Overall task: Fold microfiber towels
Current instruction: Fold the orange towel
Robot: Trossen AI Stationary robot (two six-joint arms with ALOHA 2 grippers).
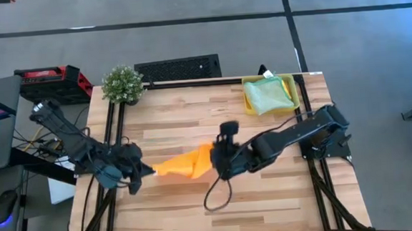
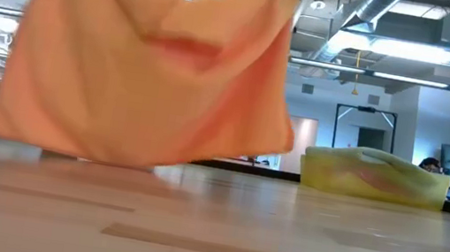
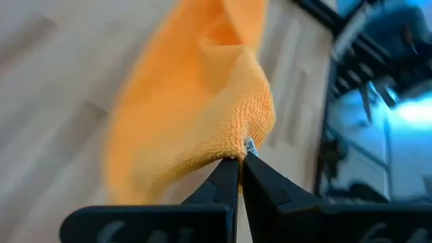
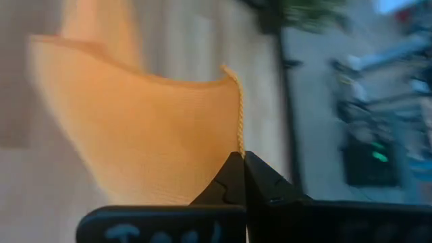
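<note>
- Closest to the table-level camera, bare wooden table (image 2: pixel 208 240) runs across the foreground, and the orange towel (image 2: pixel 140 64) hangs like a curtain just behind it, its lower hem about at the tabletop.
- Left gripper (image 3: pixel 239 162) is pinched shut on one top corner of the orange towel, right at the hem where a small tag shows.
- Right gripper (image 4: pixel 241 156) is likewise closed tight on the opposite top corner, with the cloth's stitched edge rising from its tips.
- From above, the two grippers sit near mid-table with the towel (image 1: pixel 187 163) stretched between them, left gripper (image 1: pixel 139 175) toward the left edge and right gripper (image 1: pixel 220 165) nearer the centre.
- My reading is that holding both corners high lets the cloth fall flat and open, so it can be laid down without bunching before a fold.
- Some slack shows: the top edge sags between the corners and the sides flare, so it is not yet taut.
- A pale green towel (image 1: pixel 268 94) sits in the yellow tray (image 1: pixel 295 103) at the far right corner of the table, well apart from the work.
- A small potted plant (image 1: pixel 123 83) stands at the far left corner, also clear of the arms.
- Open wood lies in front of and behind the hanging cloth, which looks like enough room to lay it out; the left edge of the table is close to the left gripper, so spreading toward the centre seems safer.
</note>
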